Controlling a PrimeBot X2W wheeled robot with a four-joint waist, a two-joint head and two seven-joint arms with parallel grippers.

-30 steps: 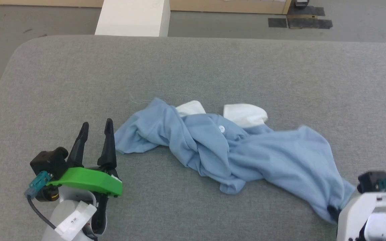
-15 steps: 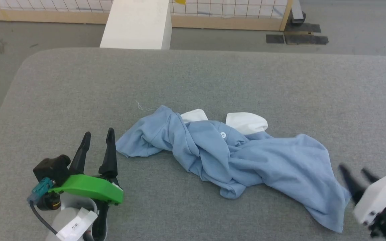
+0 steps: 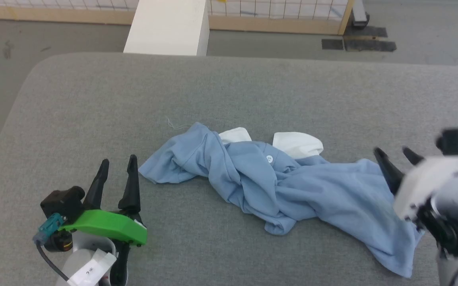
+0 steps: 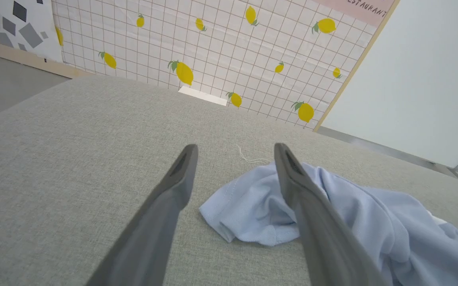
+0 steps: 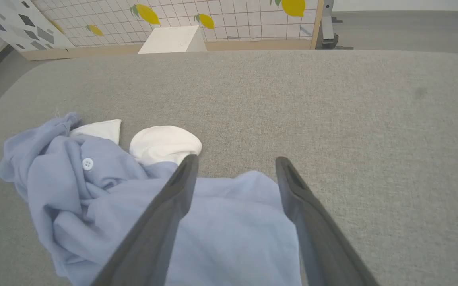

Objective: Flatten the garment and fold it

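The garment (image 3: 280, 186), a light blue polo shirt with a white collar (image 3: 297, 144) and a white button (image 3: 269, 159), lies crumpled in a long twisted heap across the grey table (image 3: 229, 91). My left gripper (image 3: 118, 166) stands open just left of the shirt's left end, nothing between its fingers. In the left wrist view the garment (image 4: 352, 222) lies behind the right finger of my left gripper (image 4: 235, 153). My right gripper (image 3: 394, 153) is open above the shirt's right end, holding nothing. Seen from the right wrist, my right gripper (image 5: 235, 163) hovers over the garment (image 5: 141, 210).
A white block (image 3: 169, 26) stands on the floor beyond the table's far edge, with a tiled lemon-print wall (image 4: 213, 51) behind. A loose white thread (image 3: 173, 124) lies by the shirt's far left tip. Bare grey table lies all around the garment.
My right gripper has opened, let go of the shirt's lower right corner, and risen up and away from it. The dropped cloth lies flat. The head camera shifted slightly. My left gripper stayed still.
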